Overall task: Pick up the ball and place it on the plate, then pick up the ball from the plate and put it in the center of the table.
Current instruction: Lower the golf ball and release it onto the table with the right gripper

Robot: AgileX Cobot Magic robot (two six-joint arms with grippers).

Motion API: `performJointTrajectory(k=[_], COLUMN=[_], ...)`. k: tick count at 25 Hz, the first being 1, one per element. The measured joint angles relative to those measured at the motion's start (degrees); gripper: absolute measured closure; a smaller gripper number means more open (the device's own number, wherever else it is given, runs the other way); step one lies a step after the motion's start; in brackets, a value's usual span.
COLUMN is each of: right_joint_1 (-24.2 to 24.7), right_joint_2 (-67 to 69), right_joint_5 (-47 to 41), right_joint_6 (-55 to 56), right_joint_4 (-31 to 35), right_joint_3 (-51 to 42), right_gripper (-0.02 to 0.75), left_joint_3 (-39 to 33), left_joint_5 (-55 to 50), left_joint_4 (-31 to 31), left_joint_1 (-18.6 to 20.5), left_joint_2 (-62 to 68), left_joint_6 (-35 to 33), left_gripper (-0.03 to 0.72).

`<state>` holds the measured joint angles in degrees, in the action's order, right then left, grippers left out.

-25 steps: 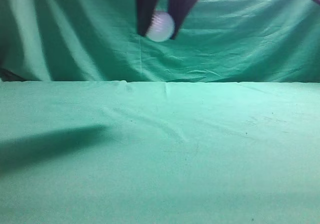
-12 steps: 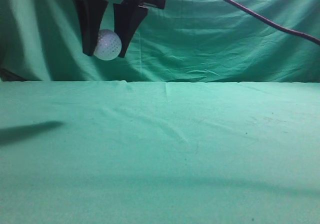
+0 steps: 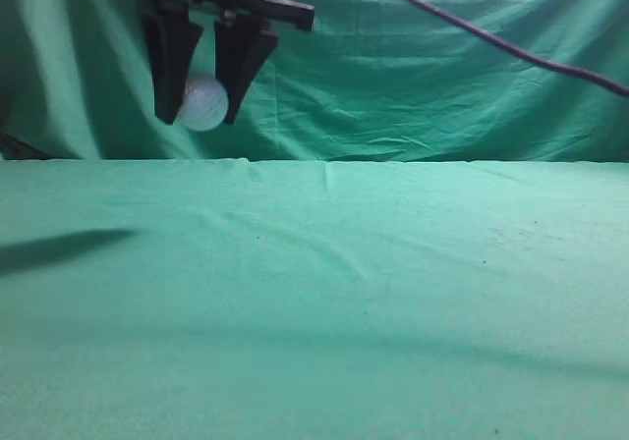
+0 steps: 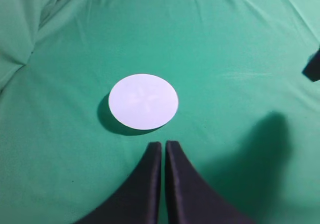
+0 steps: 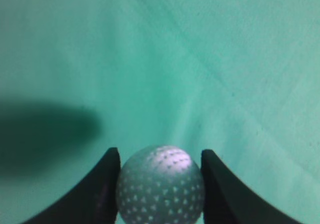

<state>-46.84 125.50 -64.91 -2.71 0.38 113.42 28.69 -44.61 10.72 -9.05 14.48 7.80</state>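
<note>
The white dimpled ball (image 3: 203, 103) hangs high above the green table (image 3: 393, 283), at the upper left of the exterior view. My right gripper (image 3: 199, 119) is shut on it, one black finger on each side. The right wrist view shows the ball (image 5: 161, 186) between those fingers (image 5: 160, 154), with bare cloth far below. My left gripper (image 4: 163, 144) is shut and empty. It hovers just in front of the round white plate (image 4: 143, 101), which lies flat on the table (image 4: 240, 49). The plate does not show in the exterior view.
A wrinkled green backdrop (image 3: 413, 86) hangs behind the table. A black cable (image 3: 491, 42) crosses it at the upper right. A dark part (image 4: 312, 66) shows at the right edge of the left wrist view. An arm shadow (image 3: 59, 248) lies on the table's left.
My right gripper has carried the ball from the top middle to the upper left and a little lower. Its shadow on the table shifted left.
</note>
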Motion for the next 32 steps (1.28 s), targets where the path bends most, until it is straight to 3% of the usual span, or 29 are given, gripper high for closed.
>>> performJointTrajectory(k=[18, 19, 23, 24, 28, 32], right_joint_1=[0.0, 0.0, 0.0, 0.0, 0.0, 0.0], right_joint_2=[7.4, 7.4, 7.4, 7.4, 7.1, 3.5], right_joint_5=[5.7, 5.8, 5.8, 5.8, 5.7, 3.8], right_joint_6=[-0.2, -0.2, -0.2, -0.2, -0.2, -0.2], right_joint_4=[-2.8, -2.8, -2.8, -2.8, -2.8, -2.9], right_joint_3=[0.1, 0.1, 0.1, 0.1, 0.1, 0.1], right_gripper=[0.412, 0.368, 0.365, 0.279, 0.148, 0.158], left_joint_3=[0.0, 0.0, 0.0, 0.0, 0.0, 0.0], left_joint_5=[0.0, 0.0, 0.0, 0.0, 0.0, 0.0], left_joint_4=[-0.8, -0.8, -0.8, -0.8, -0.9, -0.9], left_joint_1=[0.0, 0.0, 0.0, 0.0, 0.0, 0.0], left_joint_2=[0.0, 0.0, 0.0, 0.0, 0.0, 0.0], left_joint_6=[0.0, 0.0, 0.0, 0.0, 0.0, 0.0], left_gripper=[0.688, 0.688, 0.688, 0.688, 0.688, 0.688])
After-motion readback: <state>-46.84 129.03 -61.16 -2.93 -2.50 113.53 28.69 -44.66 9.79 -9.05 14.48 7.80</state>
